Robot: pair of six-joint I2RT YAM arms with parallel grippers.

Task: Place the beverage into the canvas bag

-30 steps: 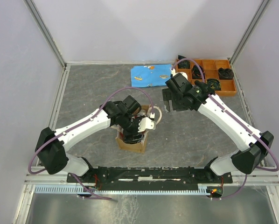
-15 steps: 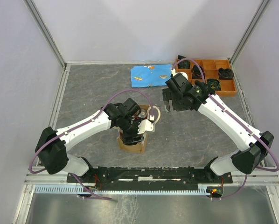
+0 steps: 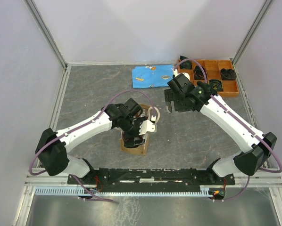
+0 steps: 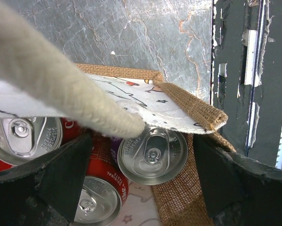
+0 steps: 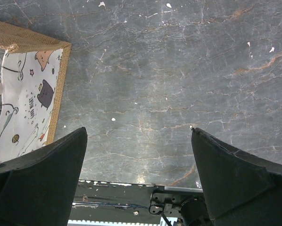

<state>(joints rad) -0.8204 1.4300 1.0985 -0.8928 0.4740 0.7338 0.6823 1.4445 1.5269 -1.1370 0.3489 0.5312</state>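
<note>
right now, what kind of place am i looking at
Likely a robot test cell, not a home: plain white walls box in a grey table, and an orange parts tray sits in its far right corner.

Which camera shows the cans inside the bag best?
Left wrist: three cans show their tops inside the canvas bag. From above, the left arm covers them; the right wrist catches the bag's printed face and only slivers of cans.
</note>
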